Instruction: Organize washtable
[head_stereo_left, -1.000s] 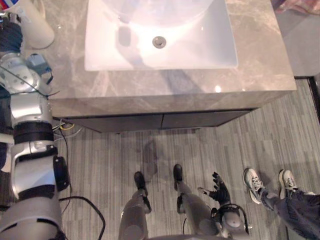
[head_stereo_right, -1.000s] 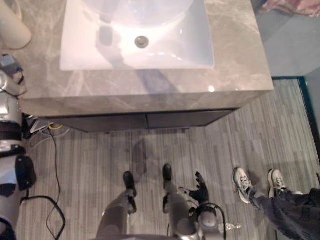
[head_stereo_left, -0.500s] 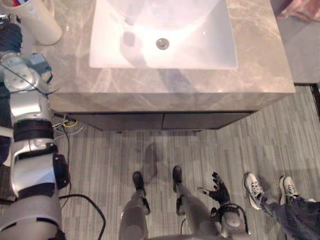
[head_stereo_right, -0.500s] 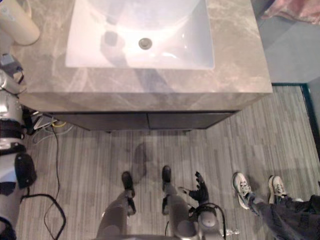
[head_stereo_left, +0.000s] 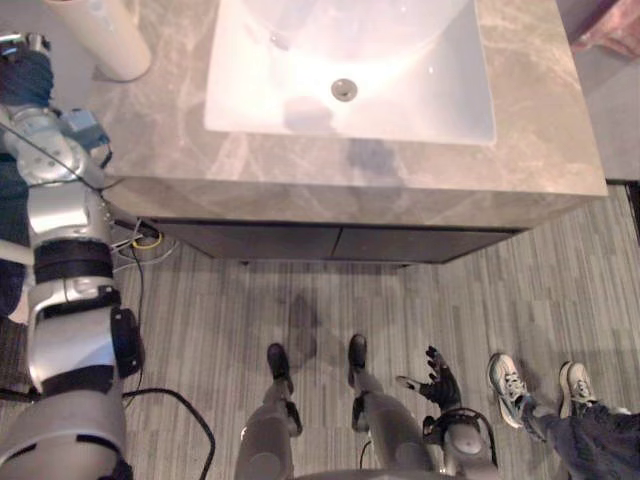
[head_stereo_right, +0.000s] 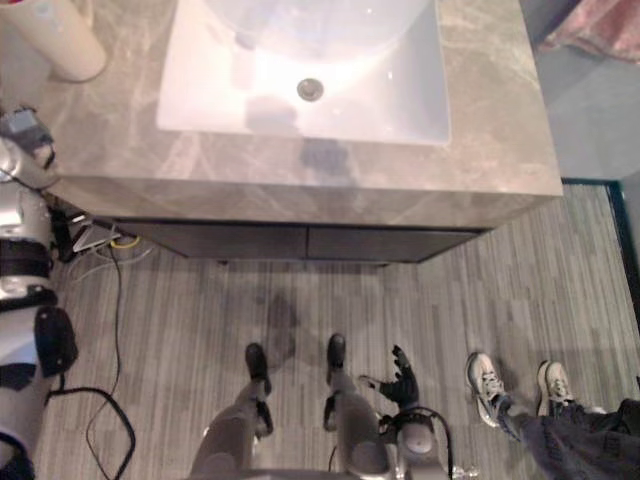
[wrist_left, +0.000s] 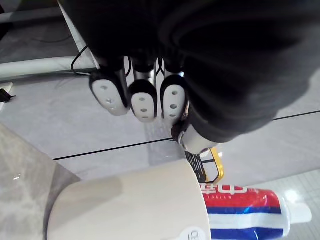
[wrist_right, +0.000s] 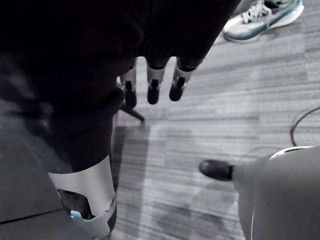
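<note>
A cream cup (head_stereo_left: 100, 35) stands on the grey marble washtable (head_stereo_left: 540, 150) at its far left corner, left of the white sink (head_stereo_left: 470, 110). In the left wrist view the cup (wrist_left: 130, 210) is close under my left hand (wrist_left: 142, 97), with a red, white and blue toothpaste tube (wrist_left: 250, 215) at its rim. The fingers are curled above the cup with nothing between them, and the thumb is near the rim. My left hand (head_stereo_left: 22, 75) sits beside the table's left edge. My right hand (head_stereo_left: 437, 380) hangs low by the floor, fingers straight (wrist_right: 152, 90), holding nothing.
The sink's drain (head_stereo_left: 344, 89) lies in the basin's middle. Dark drawer fronts (head_stereo_left: 330, 243) run under the counter. A person's shoes (head_stereo_left: 510, 385) stand on the grey plank floor at the lower right. Cables (head_stereo_left: 140, 240) lie under the table's left end.
The washtable has shifted right and tilted in view, so the camera moved. The cup and sink keep their places on the table. Neither hand has visibly changed.
</note>
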